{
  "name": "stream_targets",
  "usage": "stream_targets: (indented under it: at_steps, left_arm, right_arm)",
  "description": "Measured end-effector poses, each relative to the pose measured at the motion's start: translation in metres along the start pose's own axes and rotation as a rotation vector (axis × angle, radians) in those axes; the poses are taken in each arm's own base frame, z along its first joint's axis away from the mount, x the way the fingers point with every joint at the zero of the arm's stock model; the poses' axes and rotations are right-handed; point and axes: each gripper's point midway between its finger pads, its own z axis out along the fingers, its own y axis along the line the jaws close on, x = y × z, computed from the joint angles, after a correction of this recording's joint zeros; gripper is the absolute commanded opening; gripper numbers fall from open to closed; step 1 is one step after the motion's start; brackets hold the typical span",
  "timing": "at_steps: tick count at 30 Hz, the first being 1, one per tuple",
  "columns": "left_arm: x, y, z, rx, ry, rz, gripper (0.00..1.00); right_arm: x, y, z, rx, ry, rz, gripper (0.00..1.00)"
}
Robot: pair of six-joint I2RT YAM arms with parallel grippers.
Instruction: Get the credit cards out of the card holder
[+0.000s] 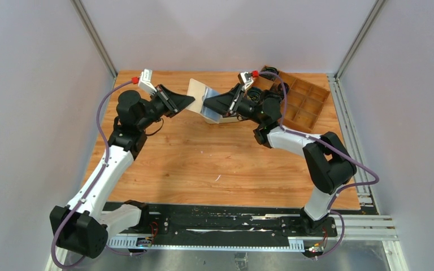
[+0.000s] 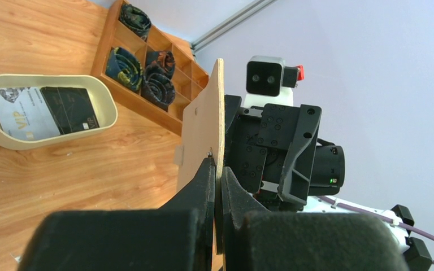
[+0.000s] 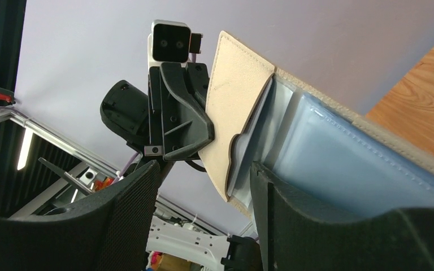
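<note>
The card holder (image 1: 199,89) hangs opened above the table's far middle, beige outside and pale grey-blue inside. My left gripper (image 1: 187,101) is shut on its beige flap; in the left wrist view the flap (image 2: 200,121) stands edge-on, pinched between the jaws (image 2: 217,172). My right gripper (image 1: 206,104) is open at the wallet's inner side. In the right wrist view the wallet's lower corner (image 3: 237,96) sits between the spread fingers (image 3: 203,186), close to the right finger (image 3: 294,220). Two credit cards, one white (image 2: 20,113) and one black (image 2: 70,108), lie in the oval tray (image 2: 11,141).
A wooden compartment box (image 1: 305,101) stands at the back right, with dark patterned cloth rolls (image 2: 158,84) in its cells. The oval tray lies on the table just under and behind the right gripper. Grey walls close in the back and both sides.
</note>
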Motion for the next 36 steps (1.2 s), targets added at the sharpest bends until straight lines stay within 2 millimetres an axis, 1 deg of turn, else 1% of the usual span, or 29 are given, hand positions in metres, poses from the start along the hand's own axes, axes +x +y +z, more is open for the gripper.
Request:
stream_targets:
  at_steps: [3,7,11,15,18,24,28,29,32,34,36]
  left_arm:
    - [0.001,0.001,0.001,-0.003,0.003,-0.002,0.00]
    - [0.000,0.002,0.002,0.000,0.003,-0.001,0.00]
    - [-0.003,-0.001,0.002,0.012,-0.008,0.007,0.00]
    - [-0.004,-0.001,0.002,0.013,-0.011,0.008,0.00]
    - [-0.005,-0.001,0.002,0.012,-0.012,0.008,0.00]
    - [-0.009,-0.005,0.002,0.025,-0.022,0.016,0.00]
    - [-0.011,-0.007,0.001,0.032,-0.028,0.021,0.00]
    - [-0.011,-0.007,0.001,0.033,-0.029,0.023,0.02]
    - [-0.012,-0.006,0.001,0.031,-0.031,0.025,0.12]
    - [-0.011,-0.005,0.001,0.028,-0.031,0.027,0.15]
    - [-0.009,-0.004,0.001,0.024,-0.021,0.024,0.16]
  right_arm:
    - [-0.002,-0.001,0.002,-0.002,0.000,0.006,0.63]
    - [-0.006,0.005,0.009,-0.019,0.002,0.004,0.61]
    - [-0.008,0.007,0.013,-0.029,0.001,0.009,0.57]
    - [-0.008,0.005,0.017,-0.034,0.004,0.035,0.53]
    - [-0.005,0.004,0.021,-0.038,0.011,0.054,0.53]
    - [-0.003,0.015,0.030,-0.068,0.022,0.053,0.52]
    - [-0.005,0.016,0.032,-0.075,0.021,0.050,0.51]
    - [-0.005,0.016,0.033,-0.075,0.021,0.052,0.51]
    - [-0.005,0.016,0.034,-0.076,0.022,0.054,0.51]
    - [-0.006,0.016,0.035,-0.078,0.022,0.053,0.51]
    - [-0.005,0.017,0.035,-0.080,0.025,0.054,0.51]
